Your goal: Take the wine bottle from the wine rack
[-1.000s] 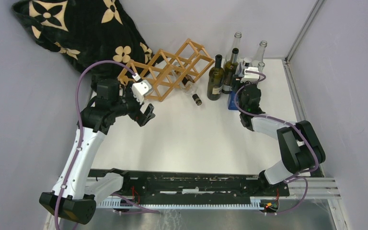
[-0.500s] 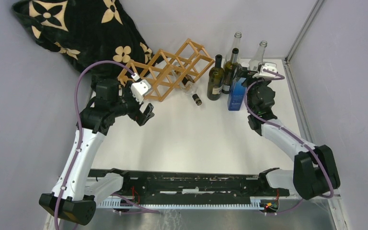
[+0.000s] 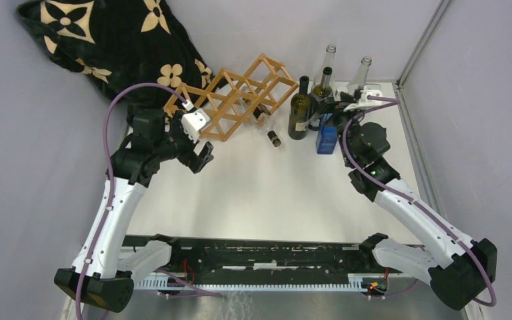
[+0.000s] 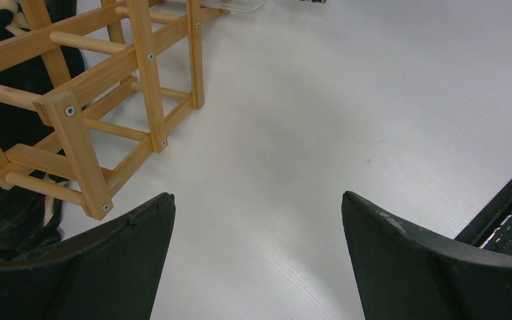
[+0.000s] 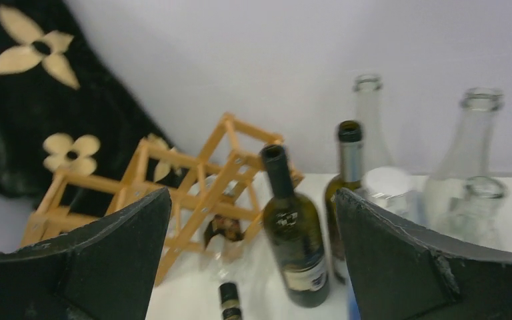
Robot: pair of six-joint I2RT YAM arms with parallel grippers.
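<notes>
My left hand hangs wide open and empty at 7 o'clock of the wine rack, near its end but not touching. The rack stands at 11 o'clock on the white surface. The wine bottle lies in a lower cell, its neck poking out toward 5 o'clock. My right hand, also spread wide and empty, hovers at 3 o'clock of the rack, by the standing bottles and a blue box.

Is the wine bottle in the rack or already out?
In. The bottle lies on its side in a bottom cell of the rack, only its neck and cap poking out.
</notes>
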